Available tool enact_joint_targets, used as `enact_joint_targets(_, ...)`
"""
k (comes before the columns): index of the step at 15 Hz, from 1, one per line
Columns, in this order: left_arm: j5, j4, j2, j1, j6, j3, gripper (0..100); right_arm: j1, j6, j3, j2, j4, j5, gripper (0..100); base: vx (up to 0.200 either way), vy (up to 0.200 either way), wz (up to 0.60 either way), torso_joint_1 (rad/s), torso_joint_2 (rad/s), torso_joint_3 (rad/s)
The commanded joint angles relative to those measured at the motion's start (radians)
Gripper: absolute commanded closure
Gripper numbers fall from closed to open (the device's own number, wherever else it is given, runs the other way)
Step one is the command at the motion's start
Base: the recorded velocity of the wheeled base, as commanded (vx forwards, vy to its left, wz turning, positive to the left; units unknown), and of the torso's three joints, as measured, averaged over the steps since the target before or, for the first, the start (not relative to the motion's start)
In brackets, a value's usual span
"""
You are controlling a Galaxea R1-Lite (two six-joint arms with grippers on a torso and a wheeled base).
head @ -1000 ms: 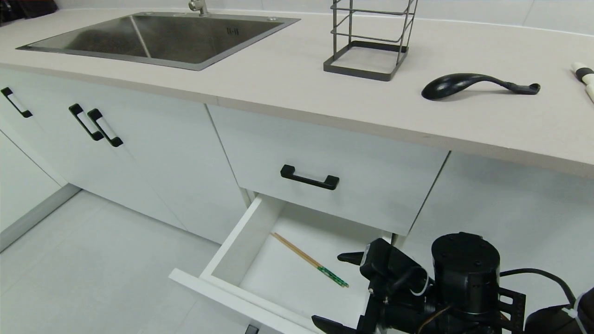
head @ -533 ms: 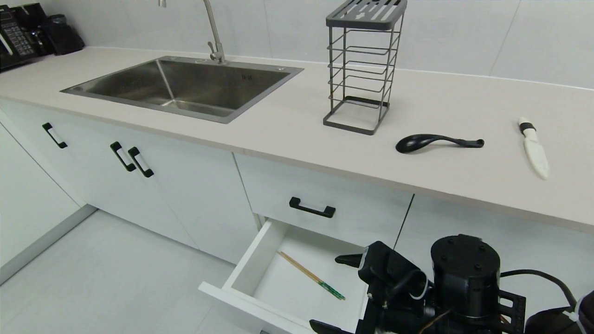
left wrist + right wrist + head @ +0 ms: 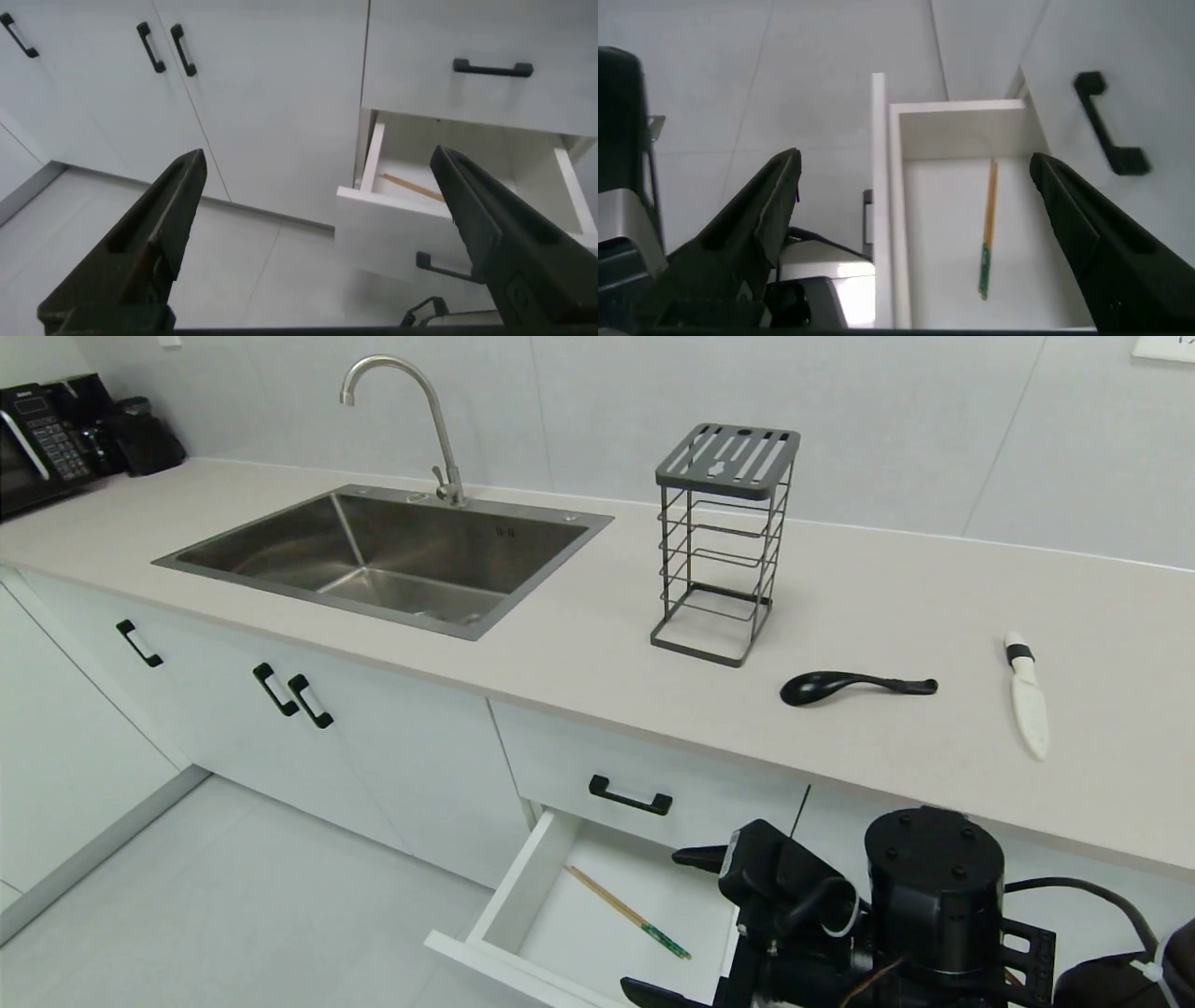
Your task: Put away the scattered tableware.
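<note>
Countertop [image 3: 579, 644]: spoon [image 3: 826, 684], knife [image 3: 1027, 702] | open drawer [image 3: 515, 891]: chopsticks [image 3: 629, 912] | left jaws released | right jaws released

Left gripper [image 3: 313, 159], fingers [image 3: 159, 233] spread wide, right gripper [image 3: 913, 161] likewise

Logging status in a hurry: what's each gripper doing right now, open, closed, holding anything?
Left gripper: open, holding nothing.
Right gripper: open, holding nothing.

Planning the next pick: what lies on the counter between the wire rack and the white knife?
Head view: a black spoon, between the wire rack and white knife.
</note>
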Motion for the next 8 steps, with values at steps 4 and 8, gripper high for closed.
enact_joint_targets(4, 0.000, 0.000, 0.000, 0.000, 0.000, 0.000, 0, -0.002, 0.003, -0.071, -0.007, 0.089, 0.001, 0, 0.000, 0.000, 0.00, 0.281, -0.51, -0.240)
enact_joint_targets(8, 0.000, 0.000, 0.000, 0.000, 0.000, 0.000, 0, -0.002, -0.008, -0.270, -0.048, 0.425, 0.030, 0, 0.000, 0.000, 0.00, 0.283, -0.55, -0.260)
